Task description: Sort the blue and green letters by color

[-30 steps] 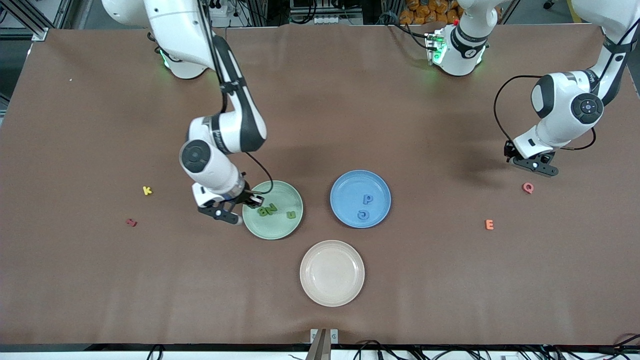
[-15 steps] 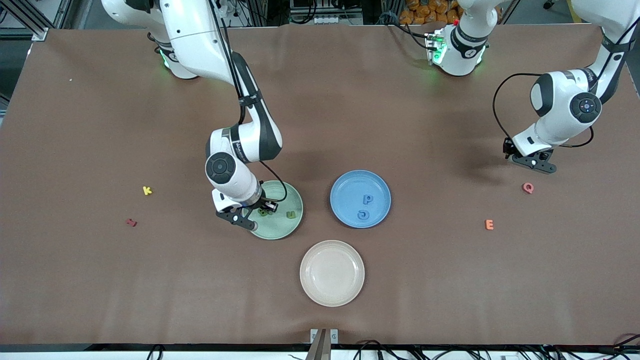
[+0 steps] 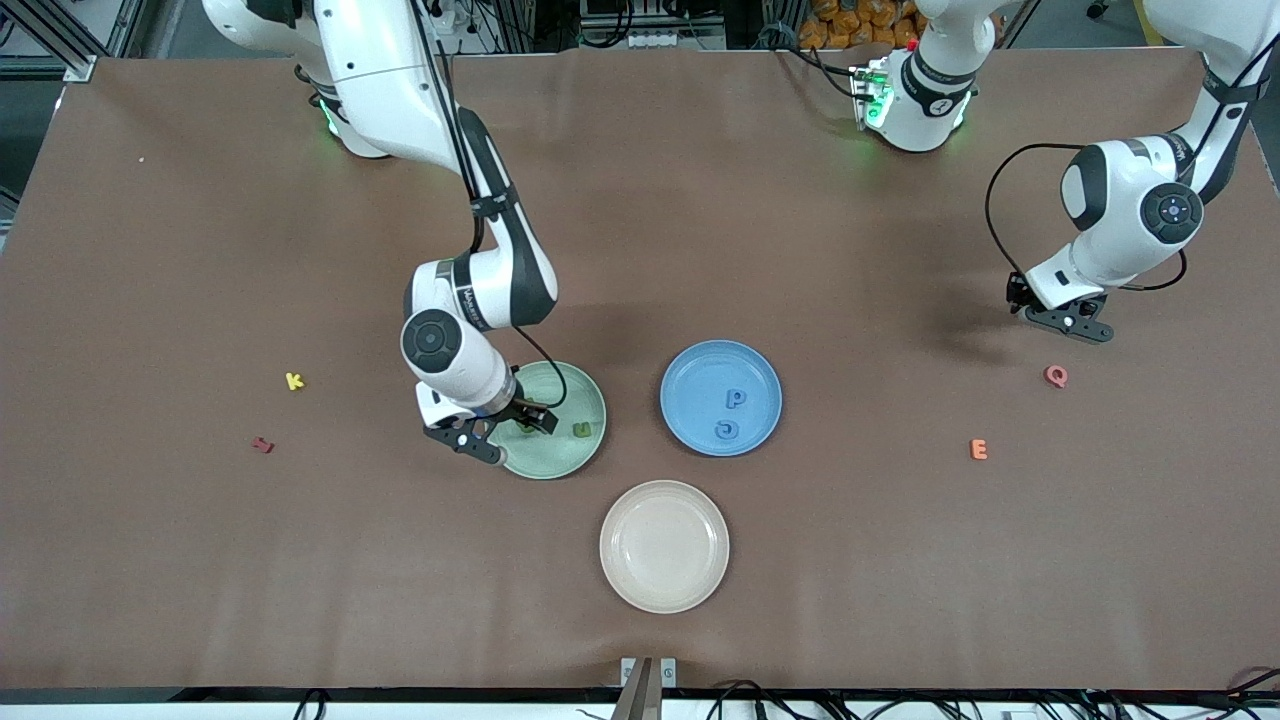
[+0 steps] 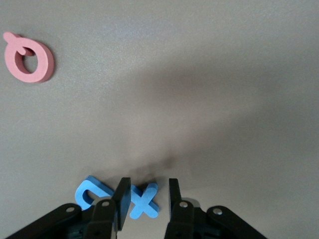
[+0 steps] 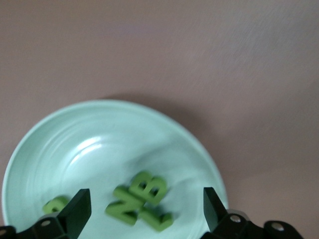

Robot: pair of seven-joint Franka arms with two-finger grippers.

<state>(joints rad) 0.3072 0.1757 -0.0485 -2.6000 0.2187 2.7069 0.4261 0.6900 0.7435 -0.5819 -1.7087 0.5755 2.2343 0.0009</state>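
Right gripper (image 3: 520, 420) spread wide, empty, over green plate (image 3: 580, 385); green letters N (image 5: 123, 206), B (image 5: 148, 186), 2 hooks on that plate. Blue P (image 3: 735, 399), G (image 3: 727, 430) on blue plate (image 3: 700, 365) beside it. Left gripper (image 4: 147, 199) half-spread, straddling blue X (image 4: 143, 203) beside blue D (image 4: 92, 190), well apart toward left arm's end.

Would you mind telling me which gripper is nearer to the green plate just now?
The right. The right gripper hangs open directly over the green plate, above the green letters on it. The left gripper is at the left arm's end of the table, over the blue X.
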